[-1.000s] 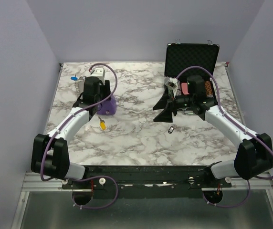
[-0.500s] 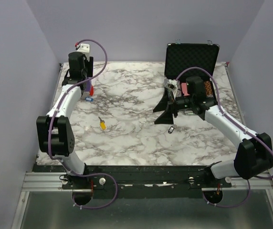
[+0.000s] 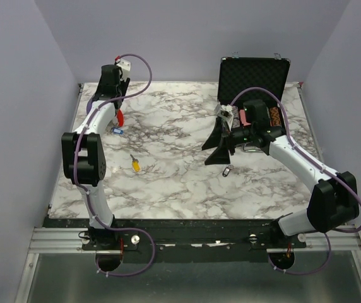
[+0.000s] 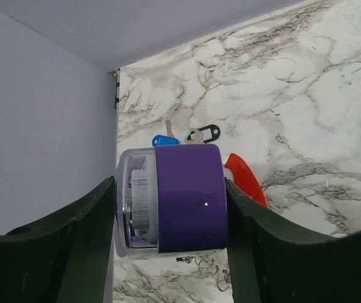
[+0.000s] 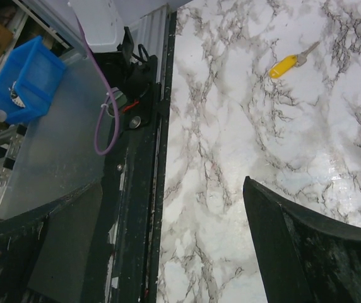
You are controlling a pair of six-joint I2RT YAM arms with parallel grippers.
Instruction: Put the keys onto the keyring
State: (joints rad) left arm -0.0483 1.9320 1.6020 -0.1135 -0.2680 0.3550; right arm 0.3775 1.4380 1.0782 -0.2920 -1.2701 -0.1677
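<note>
Pale lavender walls are closing in a marbled white worktop. At the upper left of the overhead view the left arm is reaching to the far corner. In its wrist view the left gripper is clamping a purple block with a clear end, and the jaws are pressing on both of its sides. Just past the block a blue key is lying on the worktop, with a black-tagged key just to its right. The keyring, seen only as a red curved clip, is lying left of centre, just above the blue key in the overhead view. I cannot tell whether a metal ring is on it. No key is touching it. Lower, toward the middle, a yellow key is lying alone, well apart from the clip. A dark key is lying right of centre, near the right arm's fingers. The right gripper is hanging over the worktop's middle with its jaws spread wide, gripping nothing. A black case is standing open at the upper right. A blue bin is showing at the upper left of the right wrist view.
</note>
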